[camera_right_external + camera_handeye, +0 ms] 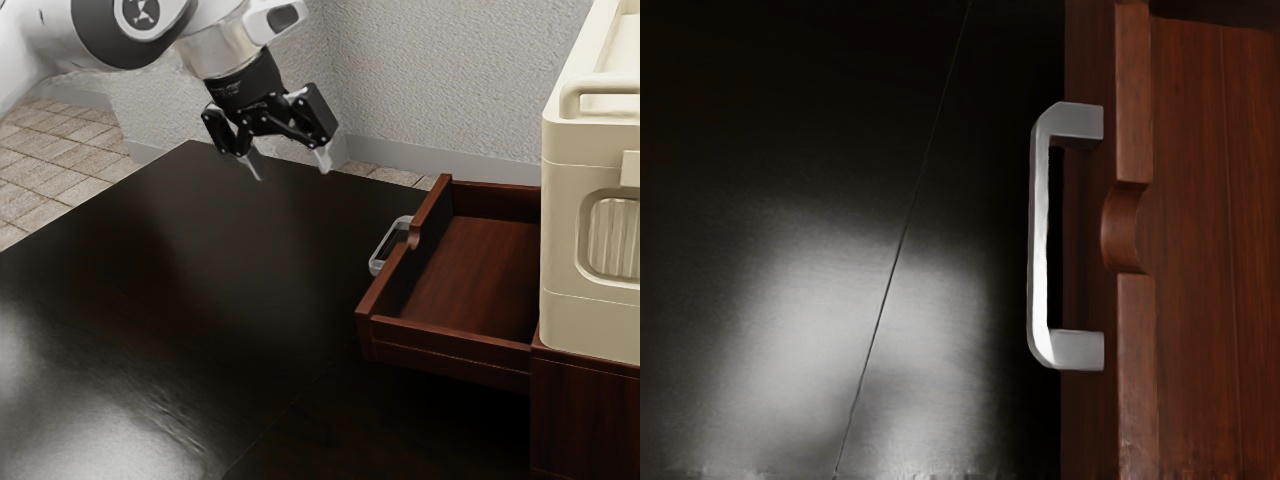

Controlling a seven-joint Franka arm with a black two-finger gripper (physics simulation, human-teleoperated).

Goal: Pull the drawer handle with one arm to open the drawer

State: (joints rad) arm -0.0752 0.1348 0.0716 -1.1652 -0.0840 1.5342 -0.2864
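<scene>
My gripper (294, 172) is raised above the dark table in the exterior view, its two fingers spread apart with nothing between them. To the exterior view's right, the reddish-brown drawer (475, 265) is pulled out of its cabinet, and its interior shows bare wood. The silvery handle (378, 262) is fixed on the drawer's front, lower than the gripper and apart from it. In the wrist view the metal handle (1039, 240) stands out from the drawer front (1135, 370), beside a rounded notch in its top edge.
A cream-coloured box (575, 250) with a carrying handle stands on the wooden cabinet (585, 415). The dark table (200, 300) stretches below the arm and drawer. A textured wall (440, 80) rises behind.
</scene>
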